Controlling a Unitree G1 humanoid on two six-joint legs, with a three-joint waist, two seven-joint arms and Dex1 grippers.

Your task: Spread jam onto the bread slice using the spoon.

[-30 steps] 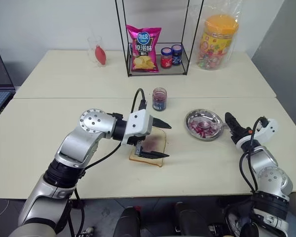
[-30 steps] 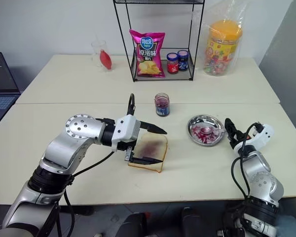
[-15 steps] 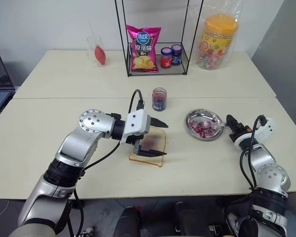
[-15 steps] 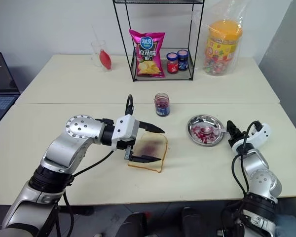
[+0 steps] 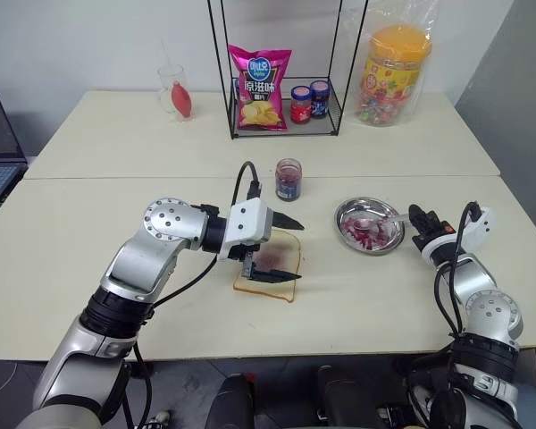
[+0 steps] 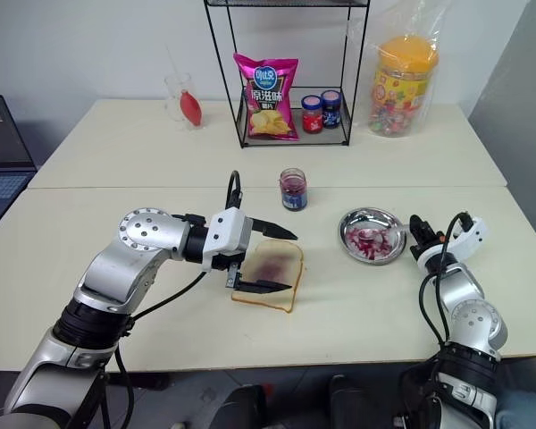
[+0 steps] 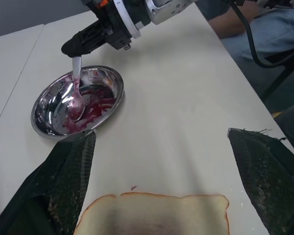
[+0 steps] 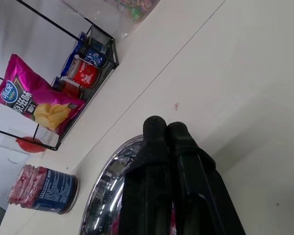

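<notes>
Right hand [image 7: 77,49] pinched on spoon [image 7: 76,98] handle, bowl in steel dish [image 7: 110,100].
We see left hand [image 5: 286,252] spread wide over bread slice [image 5: 281,264] on counter [image 5: 89,241]; chip bag label readable; the left wrist view reveals the grip.

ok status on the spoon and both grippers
Right gripper shut on the spoon handle, bowl resting in the steel dish. Left gripper open astride the bread slice. Path between looks clear.
</notes>
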